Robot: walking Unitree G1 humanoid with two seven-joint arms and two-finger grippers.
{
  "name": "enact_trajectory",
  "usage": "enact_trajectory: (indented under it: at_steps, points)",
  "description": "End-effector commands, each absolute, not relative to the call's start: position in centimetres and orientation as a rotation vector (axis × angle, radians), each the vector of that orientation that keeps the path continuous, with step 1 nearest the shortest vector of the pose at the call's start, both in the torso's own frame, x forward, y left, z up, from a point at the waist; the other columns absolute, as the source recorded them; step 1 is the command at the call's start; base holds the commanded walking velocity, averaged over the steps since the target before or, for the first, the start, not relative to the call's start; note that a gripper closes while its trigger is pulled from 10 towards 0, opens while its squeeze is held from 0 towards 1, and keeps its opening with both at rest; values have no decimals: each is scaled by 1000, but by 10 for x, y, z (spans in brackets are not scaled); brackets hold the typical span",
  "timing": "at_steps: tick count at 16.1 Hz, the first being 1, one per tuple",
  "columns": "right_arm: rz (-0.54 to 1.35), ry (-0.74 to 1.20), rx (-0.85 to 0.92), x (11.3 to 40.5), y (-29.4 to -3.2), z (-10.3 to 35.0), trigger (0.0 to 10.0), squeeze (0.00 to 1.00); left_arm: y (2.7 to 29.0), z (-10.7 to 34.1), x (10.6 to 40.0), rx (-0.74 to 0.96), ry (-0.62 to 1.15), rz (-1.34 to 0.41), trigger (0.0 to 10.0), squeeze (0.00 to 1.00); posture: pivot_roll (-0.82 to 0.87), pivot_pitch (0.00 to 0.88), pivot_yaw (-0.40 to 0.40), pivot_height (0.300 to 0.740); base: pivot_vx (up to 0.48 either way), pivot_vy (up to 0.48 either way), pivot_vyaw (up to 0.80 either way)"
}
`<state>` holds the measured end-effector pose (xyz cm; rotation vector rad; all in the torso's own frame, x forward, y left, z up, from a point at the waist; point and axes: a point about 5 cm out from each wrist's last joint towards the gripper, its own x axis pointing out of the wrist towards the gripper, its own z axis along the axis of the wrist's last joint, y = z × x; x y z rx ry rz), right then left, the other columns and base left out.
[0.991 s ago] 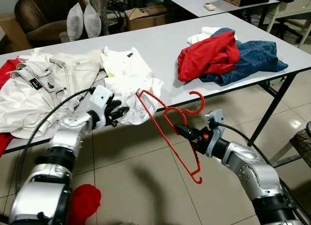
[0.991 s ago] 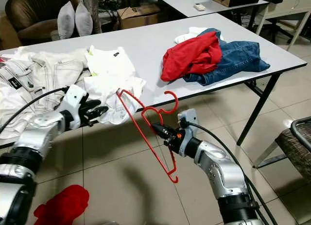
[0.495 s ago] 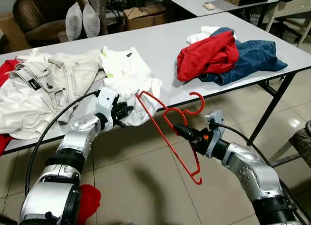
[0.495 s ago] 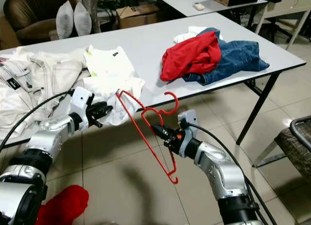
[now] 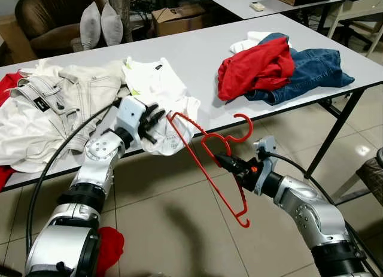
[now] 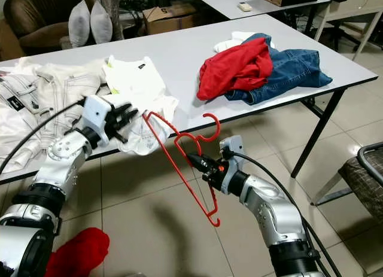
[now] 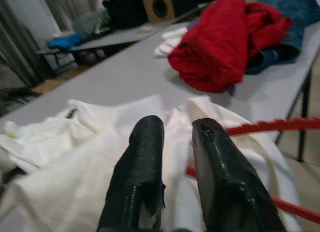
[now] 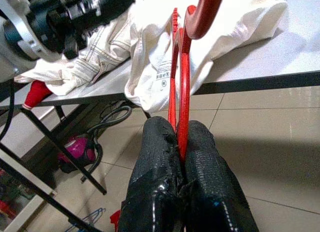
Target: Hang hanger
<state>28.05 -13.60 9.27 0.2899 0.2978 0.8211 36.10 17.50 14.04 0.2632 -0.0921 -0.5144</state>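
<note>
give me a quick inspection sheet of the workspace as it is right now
surface: grey table, bare in the middle, clothes at both ends
job's things: red hanger held in the air in front of the table edge, hook up; white t-shirt draped over the near edge
clutter: white jeans at the robot's left; red garment on blue jeans at its right; red cloth on the floor
grippers: right gripper shut on the hanger; left gripper slightly open over the t-shirt
cables: black cable along the left arm
surroundings: brown armchair with two grey cushions, cardboard box, second table behind
</note>
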Motion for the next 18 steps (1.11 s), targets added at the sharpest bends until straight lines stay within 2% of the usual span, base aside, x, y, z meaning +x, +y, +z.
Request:
enact_trajectory:
  at_steps: [1, 2, 3, 4, 5, 7, 8, 9, 10, 11, 18]
  points:
    - [836, 267, 276, 280, -134, 99, 10000, 0, 182, 143, 363, 285, -100, -476, 10000, 1000, -188, 0, 121, 740, 0, 0, 0]
    - [838, 268, 275, 280, -134, 100, 10000, 0, 188, 134, 367, 385, -2, -422, 10000, 1000, -194, 0, 122, 740, 0, 0, 0]
    - [839, 268, 274, 280, -134, 100, 10000, 0, 190, 131, 368, 397, 26, -417, 10000, 1000, -194, 0, 122, 740, 0, 0, 0]
    - [840, 269, 271, 280, -134, 100, 10000, 0, 189, 120, 366, 364, 115, -450, 10000, 180, -199, 0, 124, 740, 0, 0, 0]
    - [840, 269, 269, 280, -135, 100, 10000, 0, 186, 116, 365, 348, 132, -477, 10000, 0, -204, 0, 128, 740, 0, 0, 0]
    - [840, 275, 253, 279, -135, 99, 10000, 0, 184, 113, 365, 270, 141, -465, 10000, 0, -211, 0, 133, 740, 0, 0, 0]
    - [838, 274, 254, 279, -135, 99, 10000, 0, 183, 112, 365, 246, 149, -468, 9647, 0, -215, 0, 137, 740, 0, 0, 0]
    - [834, 273, 255, 278, -136, 99, 10000, 0, 183, 107, 364, 285, 182, -466, 4980, 0, -215, 0, 137, 740, 0, 0, 0]
    - [834, 273, 255, 278, -136, 99, 10000, 0, 183, 105, 364, 301, 197, -457, 4980, 0, -215, 0, 137, 740, 0, 0, 0]
    - [834, 271, 255, 278, -135, 99, 10000, 0, 188, 104, 365, 328, 212, -410, 0, 0, -220, 0, 142, 740, 0, 0, 0]
    - [834, 271, 255, 278, -135, 100, 10000, 0, 190, 104, 366, 337, 213, -386, 0, 0, -221, 0, 141, 740, 0, 0, 0]
